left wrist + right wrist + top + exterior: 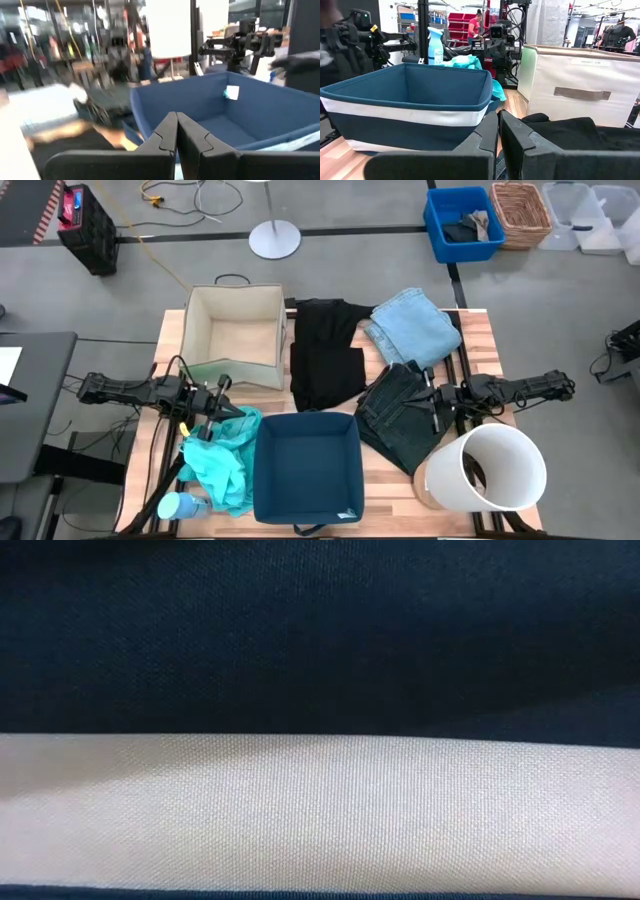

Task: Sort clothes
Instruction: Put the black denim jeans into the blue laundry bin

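Four garments lie on the table: black (325,350) at the far middle, light blue denim (412,325) at the far right, dark charcoal denim (395,415) at the right, and bright teal (225,450) at the near left. My left gripper (225,402) is shut and empty (176,125) at the teal garment's far edge, pointing toward the table's right. My right gripper (430,395) is shut and empty (499,122) above the charcoal denim, pointing left. The black garment also shows in the right wrist view (570,132).
A navy fabric bin with a white band (305,417) stands near centre and fills the low view (320,640). A beige bin (235,288) stands far left, a white round bin (495,465) near right, and a spray bottle (180,505) near left. A blue crate (462,225) sits on the floor.
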Action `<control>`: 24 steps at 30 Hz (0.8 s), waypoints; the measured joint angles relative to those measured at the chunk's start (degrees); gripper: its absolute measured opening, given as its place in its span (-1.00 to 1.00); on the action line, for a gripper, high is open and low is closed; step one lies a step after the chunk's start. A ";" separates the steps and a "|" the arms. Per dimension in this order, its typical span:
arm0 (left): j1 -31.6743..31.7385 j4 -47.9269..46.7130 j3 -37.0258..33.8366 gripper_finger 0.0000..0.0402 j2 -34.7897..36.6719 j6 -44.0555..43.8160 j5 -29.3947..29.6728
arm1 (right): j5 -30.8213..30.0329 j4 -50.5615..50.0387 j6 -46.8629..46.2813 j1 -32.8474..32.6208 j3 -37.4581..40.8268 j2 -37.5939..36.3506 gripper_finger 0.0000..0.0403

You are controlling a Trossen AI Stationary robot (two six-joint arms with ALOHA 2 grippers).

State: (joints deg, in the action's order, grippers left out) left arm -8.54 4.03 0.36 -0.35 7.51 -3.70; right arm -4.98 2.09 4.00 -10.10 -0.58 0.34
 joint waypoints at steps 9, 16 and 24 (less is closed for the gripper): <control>0.00 7.48 0.00 -1.00 -0.14 4.61 0.93 | -0.05 7.27 4.94 0.03 0.01 -0.04 -0.80; 0.00 27.51 1.80 -1.00 -0.51 -4.99 10.49 | -1.86 32.89 2.17 2.87 0.02 -0.02 -0.80; 0.00 26.72 10.36 -1.00 -6.44 -7.29 13.34 | -11.27 31.58 -13.93 8.66 -7.65 1.53 -0.80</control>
State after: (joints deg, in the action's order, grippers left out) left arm -8.54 30.74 10.72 -6.79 0.22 9.64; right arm -16.25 33.67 -9.93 -1.44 -8.23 1.87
